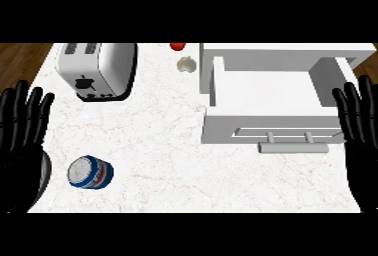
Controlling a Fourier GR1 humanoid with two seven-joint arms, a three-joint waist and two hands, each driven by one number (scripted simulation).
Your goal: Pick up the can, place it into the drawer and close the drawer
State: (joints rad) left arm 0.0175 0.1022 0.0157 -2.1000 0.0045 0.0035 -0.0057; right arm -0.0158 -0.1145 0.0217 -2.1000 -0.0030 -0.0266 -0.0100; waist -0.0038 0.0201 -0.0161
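**Idling with both hands open, can (90,172) out on the counter (170,150)**

Head view:
- The left hand (22,131) is at the left edge, fingers straight, spread and pointing up, holding nothing.
- The right hand (359,117) is at the right edge in the same pose, fingers straight and up, nothing in it.
- The can stands upright at lower left, near the left hand but apart from it. It has blue sides with red and white marks, and its silver top faces up.
- The drawer (269,92) is on the right, pulled out, with its white inside showing. Its bar handle (293,146) is on the front face, toward the lower edge.
- Can and drawer are well apart, with counter between them.
- The right hand's fingers overlap the drawer's right side in this view; I can't tell if they touch.
- The toaster (96,70) is at upper left, slots up.
- A small pale round thing (187,64) and a red thing (177,46) sit near the top edge, just left of the drawer. Both are too small to identify.
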